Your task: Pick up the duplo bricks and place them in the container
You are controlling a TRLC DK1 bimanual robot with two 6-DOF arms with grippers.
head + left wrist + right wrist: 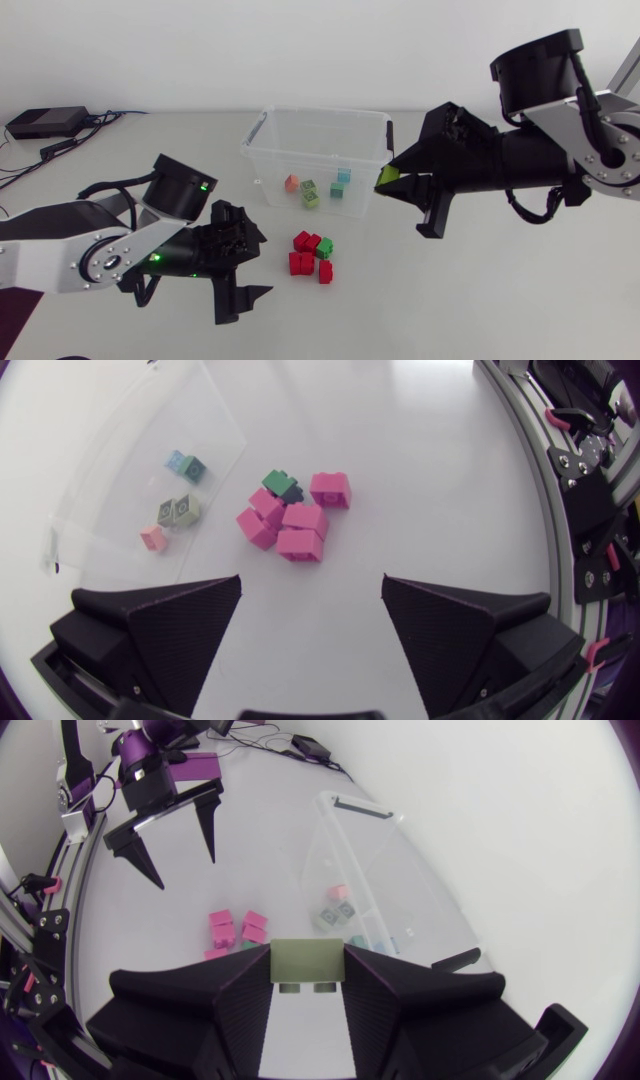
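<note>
Six loose bricks (312, 256): five red and one green, bunched on the table (450, 300) just beside the container (262, 128), outside it.
Container: clear tub near the table's middle; orange, green and teal stored bricks (310, 193) lie on its floor.
Right gripper (307, 952): clenched on a lime brick (387, 178) from two sides, held at the container's right rim.
Left gripper (312, 582): jaws released and spread wide, gripping nothing; loose bricks lie ahead of its fingers, apart from them.
</note>
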